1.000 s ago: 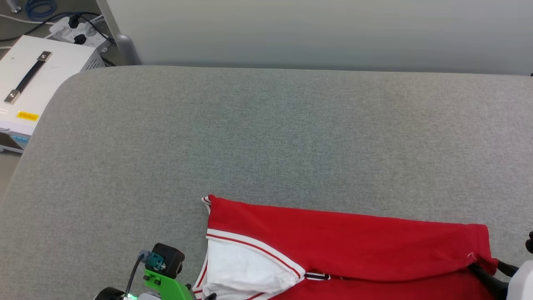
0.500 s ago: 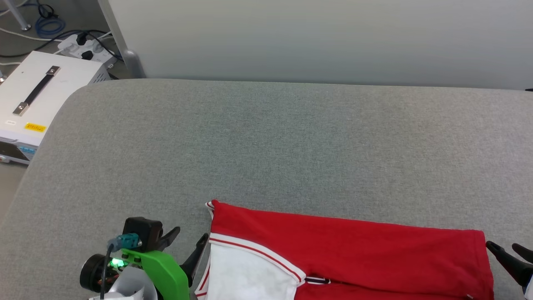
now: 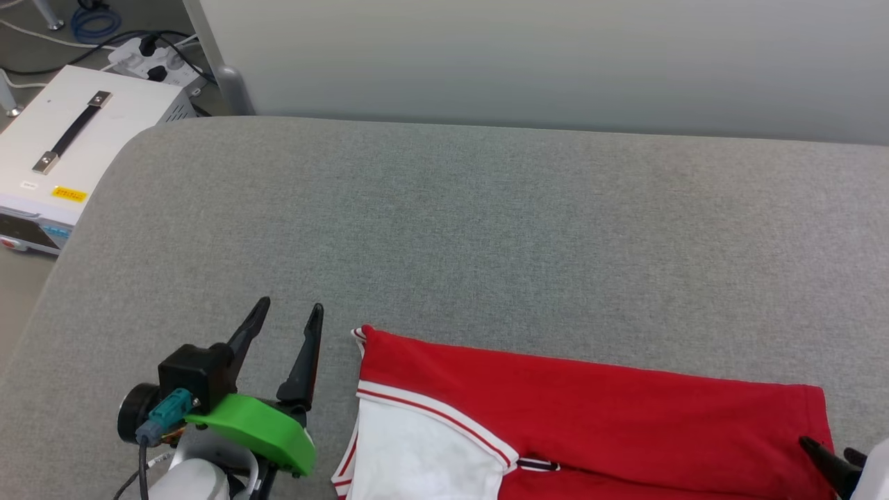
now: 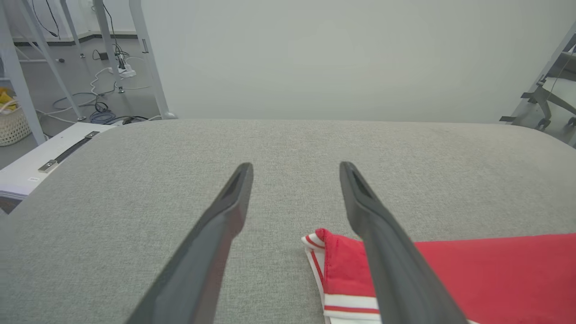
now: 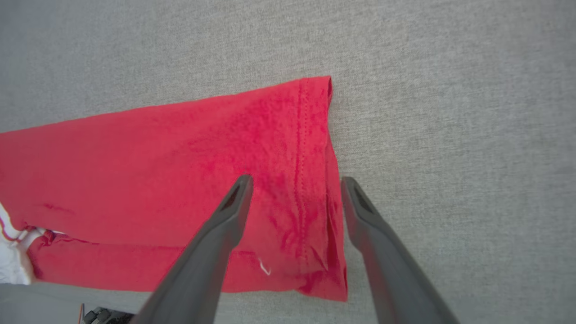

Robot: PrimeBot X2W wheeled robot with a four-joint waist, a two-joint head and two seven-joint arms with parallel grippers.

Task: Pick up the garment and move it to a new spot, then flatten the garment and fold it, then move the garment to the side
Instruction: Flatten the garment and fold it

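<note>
The garment lies folded into a long red band along the near edge of the grey padded table, running from about the middle out to the right. Its white sleeve with striped trim sits at the near left end.

From the head view, the left gripper stands just left of the shirt's far left corner. Its two dark fingers are spread apart with nothing between them. The left wrist view looks low across the table and brings in the room beyond: a pale wall panel, metal frame legs, a wicker basket on the floor at far left and a wheeled stand at far right.

The right wrist view looks straight down on the shirt's right end and gives the hem stitching and a small white thread near the near corner. The right gripper hangs there with its fingers parted and gripping nothing, one over the red cloth, the other over bare grey just beside the hem edge. Whether either tip touches the fabric, I cannot tell.

Off the table's far left corner sit a white box with a black handle, a power strip and loose cables. The far half of the table lies bare.
</note>
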